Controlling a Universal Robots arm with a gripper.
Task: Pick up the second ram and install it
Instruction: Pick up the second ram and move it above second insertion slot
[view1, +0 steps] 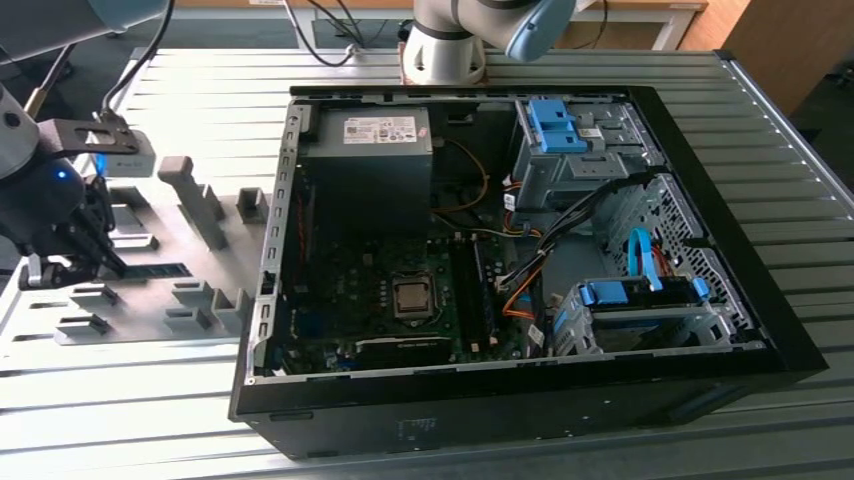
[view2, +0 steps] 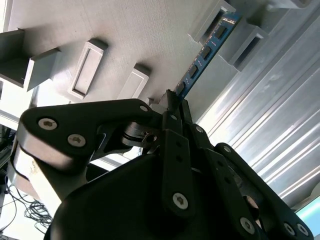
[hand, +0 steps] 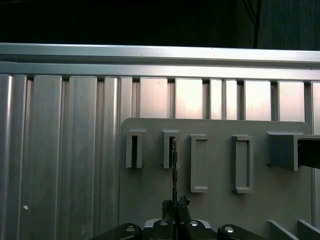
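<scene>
Second wrist view shows black gripper (view2: 173, 99) closed on near end of the second ram (view2: 205, 52), far end in the air above grey fixture blocks (view2: 257, 31). Looks light, stiff, fragile; calls for edge grip clear of chips. No writing legible. Held at the exterior view's left, above the fixture plate (view1: 167, 245).

Ribbed metal table (view1: 214, 90). Open black computer case (view1: 534, 415) in middle, toward 3 o'clock. Grey plate with blocks (view1: 140, 310) at 9 o'clock. Arm base (view1: 447, 50) at 12 o'clock.
</scene>
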